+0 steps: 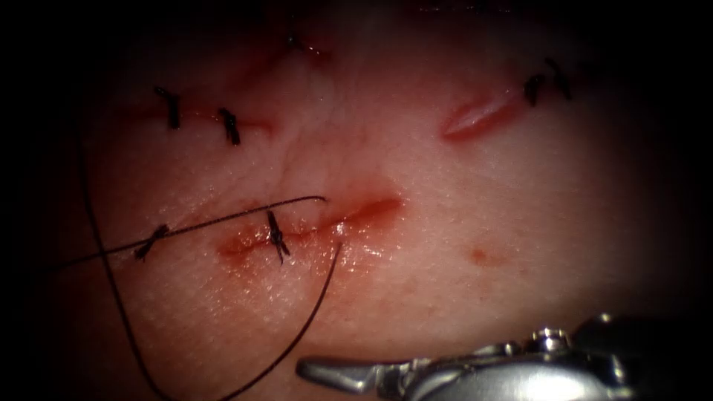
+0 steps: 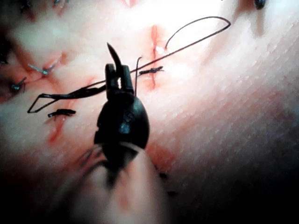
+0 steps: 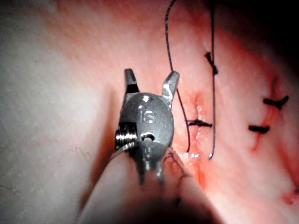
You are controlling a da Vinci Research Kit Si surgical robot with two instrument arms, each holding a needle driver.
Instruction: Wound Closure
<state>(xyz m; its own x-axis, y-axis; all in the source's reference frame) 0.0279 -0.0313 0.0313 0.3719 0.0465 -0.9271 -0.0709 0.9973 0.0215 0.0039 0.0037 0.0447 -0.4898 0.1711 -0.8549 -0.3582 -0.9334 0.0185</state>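
Both tools: right tool (image 3: 151, 83) jaws wide, empty; left tool (image 2: 118, 74) grips needle (image 2: 113, 53) above tissue (image 1: 460, 245).

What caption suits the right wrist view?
Right tool, jaws open and empty, beside the cut and thread.

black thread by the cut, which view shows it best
Endoscope view: the thin black thread leaves the red open cut twice and runs far left. Right wrist view: two strands beside the open, empty right pincer; left wrist view: a loop beyond the left pincer gripping the dark curved needle, outside tissue.
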